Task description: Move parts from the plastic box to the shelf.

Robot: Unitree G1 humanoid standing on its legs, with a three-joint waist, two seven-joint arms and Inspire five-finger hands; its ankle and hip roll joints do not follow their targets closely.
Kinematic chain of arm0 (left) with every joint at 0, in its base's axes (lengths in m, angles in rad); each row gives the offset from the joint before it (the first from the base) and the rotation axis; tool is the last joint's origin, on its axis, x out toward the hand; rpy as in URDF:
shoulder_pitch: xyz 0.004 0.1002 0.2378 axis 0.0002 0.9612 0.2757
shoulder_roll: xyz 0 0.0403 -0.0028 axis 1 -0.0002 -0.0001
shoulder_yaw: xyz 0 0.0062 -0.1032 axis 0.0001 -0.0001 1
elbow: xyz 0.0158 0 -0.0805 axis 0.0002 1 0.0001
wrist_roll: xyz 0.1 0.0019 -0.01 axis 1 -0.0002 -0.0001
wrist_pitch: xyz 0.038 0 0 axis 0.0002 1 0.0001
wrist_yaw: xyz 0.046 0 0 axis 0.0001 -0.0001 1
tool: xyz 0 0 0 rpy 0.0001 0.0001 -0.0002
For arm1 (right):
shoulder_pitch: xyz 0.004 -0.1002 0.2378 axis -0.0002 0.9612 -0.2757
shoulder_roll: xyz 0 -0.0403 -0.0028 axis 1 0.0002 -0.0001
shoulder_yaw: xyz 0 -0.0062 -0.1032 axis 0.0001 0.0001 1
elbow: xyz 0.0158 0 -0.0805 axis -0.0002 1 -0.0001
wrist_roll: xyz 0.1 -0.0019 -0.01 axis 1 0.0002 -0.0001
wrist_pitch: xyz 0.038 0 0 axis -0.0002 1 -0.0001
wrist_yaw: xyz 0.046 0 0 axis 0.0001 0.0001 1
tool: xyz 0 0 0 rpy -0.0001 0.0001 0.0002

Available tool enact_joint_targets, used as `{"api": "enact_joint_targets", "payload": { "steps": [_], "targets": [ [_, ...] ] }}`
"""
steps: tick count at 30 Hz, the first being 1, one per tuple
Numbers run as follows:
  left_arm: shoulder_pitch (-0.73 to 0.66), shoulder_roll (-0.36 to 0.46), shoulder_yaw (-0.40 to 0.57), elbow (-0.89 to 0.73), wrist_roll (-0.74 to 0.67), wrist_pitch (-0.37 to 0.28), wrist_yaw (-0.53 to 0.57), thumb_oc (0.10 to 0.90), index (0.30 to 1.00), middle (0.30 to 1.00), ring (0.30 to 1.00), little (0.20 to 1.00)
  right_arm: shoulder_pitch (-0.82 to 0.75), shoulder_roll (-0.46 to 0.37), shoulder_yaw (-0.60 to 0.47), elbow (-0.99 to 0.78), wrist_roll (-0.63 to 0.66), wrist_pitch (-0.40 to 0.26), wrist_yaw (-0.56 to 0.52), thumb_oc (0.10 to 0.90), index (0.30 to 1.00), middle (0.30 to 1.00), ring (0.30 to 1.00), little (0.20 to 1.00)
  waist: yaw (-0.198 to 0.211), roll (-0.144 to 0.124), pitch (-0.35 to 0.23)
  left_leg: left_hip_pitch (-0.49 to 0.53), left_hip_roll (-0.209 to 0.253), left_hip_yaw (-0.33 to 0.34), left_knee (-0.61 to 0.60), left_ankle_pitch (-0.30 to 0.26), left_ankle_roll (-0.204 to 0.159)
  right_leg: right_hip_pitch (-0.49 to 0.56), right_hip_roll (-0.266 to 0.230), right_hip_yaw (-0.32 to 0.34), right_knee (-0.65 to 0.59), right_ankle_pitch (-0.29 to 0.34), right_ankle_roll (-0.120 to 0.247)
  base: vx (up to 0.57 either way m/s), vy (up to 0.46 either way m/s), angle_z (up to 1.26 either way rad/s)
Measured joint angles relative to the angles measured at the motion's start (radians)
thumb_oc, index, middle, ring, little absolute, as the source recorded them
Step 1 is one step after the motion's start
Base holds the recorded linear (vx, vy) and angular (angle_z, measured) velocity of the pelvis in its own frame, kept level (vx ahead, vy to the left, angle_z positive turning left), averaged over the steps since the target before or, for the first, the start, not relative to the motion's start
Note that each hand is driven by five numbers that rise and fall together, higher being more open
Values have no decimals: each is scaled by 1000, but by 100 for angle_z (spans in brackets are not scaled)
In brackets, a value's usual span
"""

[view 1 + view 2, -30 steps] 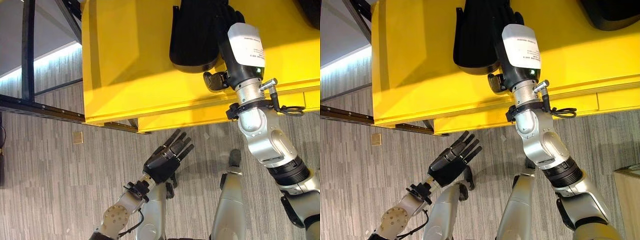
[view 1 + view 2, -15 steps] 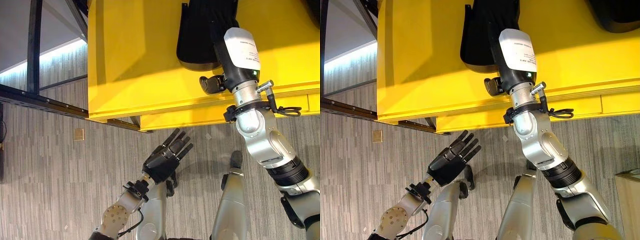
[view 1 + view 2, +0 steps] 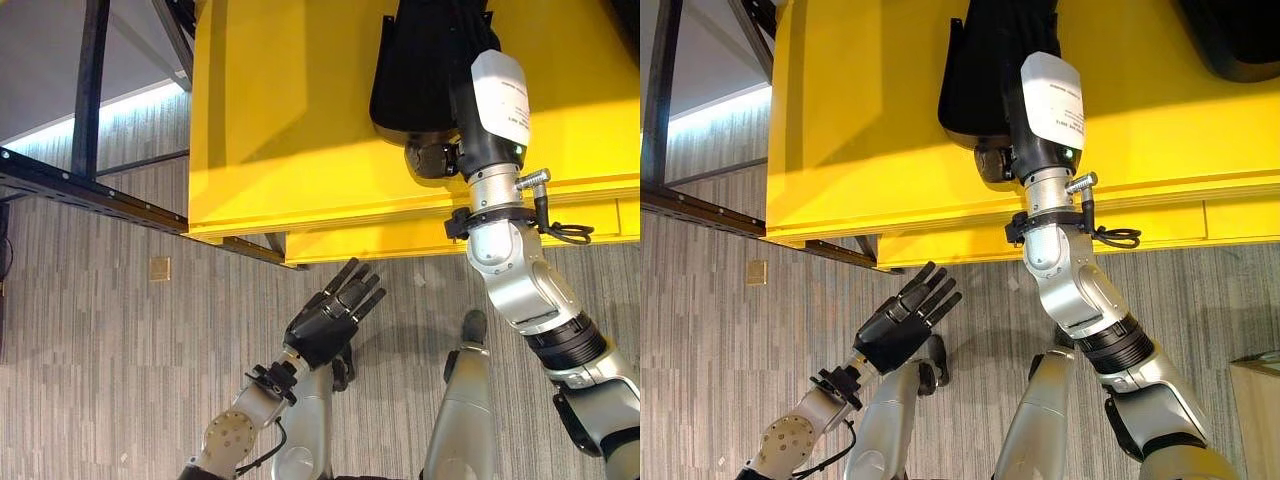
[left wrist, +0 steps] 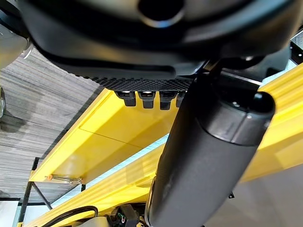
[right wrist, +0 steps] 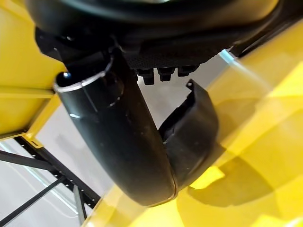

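1. Right hand [image 3: 437,158]: reaches up over the front edge of the yellow shelf [image 3: 290,120]. The thumb and fingers are open beside a black curved part [image 5: 189,127], which rests on the shelf surface.
2. Black curved part: in the head views it lies on the shelf top beyond the wrist, with its rounded end [image 3: 405,100] toward the shelf's front edge.
3. Left hand [image 3: 325,322]: is held low over the floor, below the shelf, well apart from the part. Fingers are straight and spread, holding nothing.
4. Labels: a white label [image 3: 500,97] sits on the back of the right hand. It bears small dark print, too small to read.
5. Second dark object [image 3: 1230,40]: lies on the shelf at the far right corner; its form cannot be told.
6. Surface: the shelf top is plain glossy yellow, with a stepped front lip.
7. Room: grey striped floor [image 3: 100,350]; a dark metal frame [image 3: 90,100] stands left of the shelf, beside a pale wall panel.
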Motion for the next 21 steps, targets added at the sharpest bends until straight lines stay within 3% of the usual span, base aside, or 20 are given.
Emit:
{"api": "enact_joint_targets", "payload": {
  "steps": [21],
  "targets": [
    [15, 4, 1, 0, 0, 2, -2, 900, 1000, 1000, 1000, 1000, -5, -22, -27, 41, -83, 1, -17, 900, 1000, 1000, 1000, 1000, 6, 0, 0, -29, 1, -11, 25, -9, 4, -14, -3, -8, 19, -6, 6, 1, -2, 1]
  ]
}}
